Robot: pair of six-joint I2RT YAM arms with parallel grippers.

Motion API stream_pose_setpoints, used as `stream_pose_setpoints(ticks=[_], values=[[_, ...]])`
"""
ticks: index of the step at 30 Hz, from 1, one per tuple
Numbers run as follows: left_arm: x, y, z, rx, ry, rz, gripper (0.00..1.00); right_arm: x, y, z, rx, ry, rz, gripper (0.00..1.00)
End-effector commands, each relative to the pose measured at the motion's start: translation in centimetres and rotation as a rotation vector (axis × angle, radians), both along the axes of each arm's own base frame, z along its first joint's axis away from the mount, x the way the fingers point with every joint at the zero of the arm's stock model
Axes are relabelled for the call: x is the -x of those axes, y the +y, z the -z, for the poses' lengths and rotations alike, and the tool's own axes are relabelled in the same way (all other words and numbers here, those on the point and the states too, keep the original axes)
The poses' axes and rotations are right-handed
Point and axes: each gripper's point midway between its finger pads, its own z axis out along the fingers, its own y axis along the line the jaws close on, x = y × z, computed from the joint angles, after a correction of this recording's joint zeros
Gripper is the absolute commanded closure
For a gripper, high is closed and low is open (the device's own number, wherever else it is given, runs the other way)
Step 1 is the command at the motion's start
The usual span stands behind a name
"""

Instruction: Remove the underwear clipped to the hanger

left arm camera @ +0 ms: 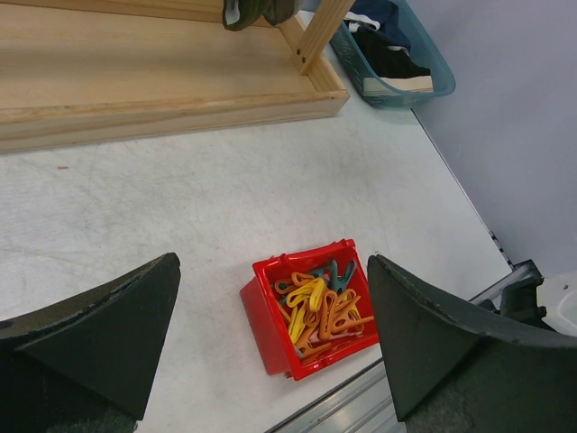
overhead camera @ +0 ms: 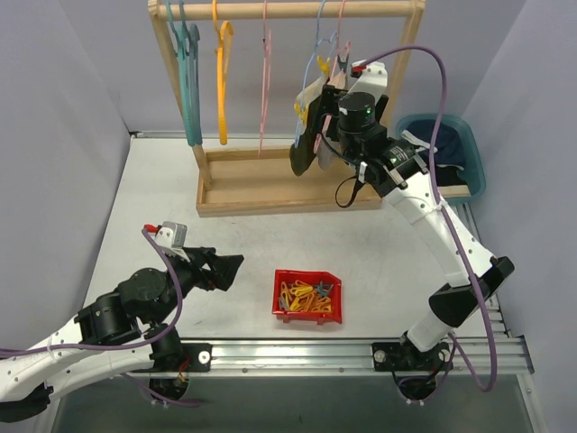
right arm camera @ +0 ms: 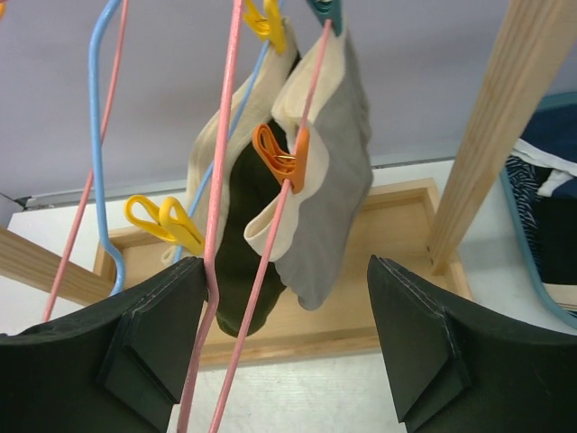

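Grey briefs (right arm camera: pixel 338 180) and dark olive briefs (right arm camera: pixel 239 257) are edged in cream. An orange clip (right arm camera: pixel 279 158) and a yellow clip (right arm camera: pixel 158 216) are noted; the bin (overhead camera: pixel 281 298) is coloured red.

The pale grey bench (overhead camera: pixel 225 262) carries a wooden rack, whose flat tray-like base (overhead camera: pixel 270 185) sits toward the far side. Nearer the front, roughly at the middle, stands a small red bin (overhead camera: pixel 279 298) of yellow and orange clips (overhead camera: pixel 306 296). A teal basket (overhead camera: pixel 475 167) sits at the far right edge, just beside the rack's base.

no legible txt, no labels seen
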Motion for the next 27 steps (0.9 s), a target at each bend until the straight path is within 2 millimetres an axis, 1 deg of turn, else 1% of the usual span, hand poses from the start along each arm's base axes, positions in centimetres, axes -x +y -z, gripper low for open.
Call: stream_pose_setpoints(ticks=[1,5,6,8,9,10,12,15,16,18,19,20,21,22,24,27], values=[[-0.2,0.1,-0.5,0.011,-0.006,-0.016,0.06,1.8,-3.1,-2.5,0.025,-0.033,0.075,0.28],[-0.2,0.1,-0.6,0.015,-0.007,-0.014,0.06,2.5,-3.5,-3.1,0.039,-0.037,0.064,0.28],[-0.2,0.1,-0.6,0.016,-0.007,-0.013,0.06,2.6,-3.6,-3.0,0.051,-0.029,0.058,0.29],[-0.2,0.1,-0.7,0.018,-0.008,-0.011,0.06,2.8,-3.6,-3.2,0.065,-0.023,0.037,0.29],[-0.2,0.1,-0.6,0.017,-0.006,-0.013,0.06,3.0,-3.6,-2.7,0.086,0.005,0.023,0.30],[-0.2,0.2,-0.5,0.014,-0.005,-0.013,0.06,2.9,-3.4,-2.8,0.088,0.013,0.009,0.30],[-0.2,0.3,-0.5,0.017,-0.007,-0.014,0.06,3.1,-3.6,-2.1,0.121,0.048,0.001,0.30],[-0.2,0.3,-0.6,0.021,-0.009,-0.016,0.06,2.9,-3.7,-1.2,0.144,0.080,-0.009,0.34],[-0.1,0.4,-0.7,0.021,-0.009,-0.016,0.06,2.8,-3.9,-1.0,0.148,0.088,-0.009,0.38],[-0.1,0.5,-0.5,0.018,-0.006,-0.016,0.06,2.5,-4.4,-0.6,0.160,0.108,-0.018,0.42],[-0.1,0.5,-0.5,0.015,-0.004,-0.018,0.06,2.1,-4.4,0.0,0.172,0.127,-0.026,0.43],[0.0,0.7,-0.4,0.016,-0.005,-0.019,0.06,2.0,-4.2,-0.1,0.171,0.131,-0.048,0.45],[-0.1,0.8,-0.4,0.020,-0.003,-0.025,0.06,1.7,-4.9,0.3,0.195,0.152,-0.046,0.48],[0.0,0.8,-0.4,0.020,-0.003,-0.025,0.06,1.2,-5.0,0.9,0.206,0.170,-0.051,0.49],[0.0,1.1,-0.4,0.029,-0.002,-0.028,0.06,0.6,-5.4,1.6,0.227,0.198,-0.078,0.52],[0.1,1.5,-0.4,0.038,-0.002,-0.035,0.06,0.4,-5.2,2.2,0.237,0.215,-0.115,0.54]])
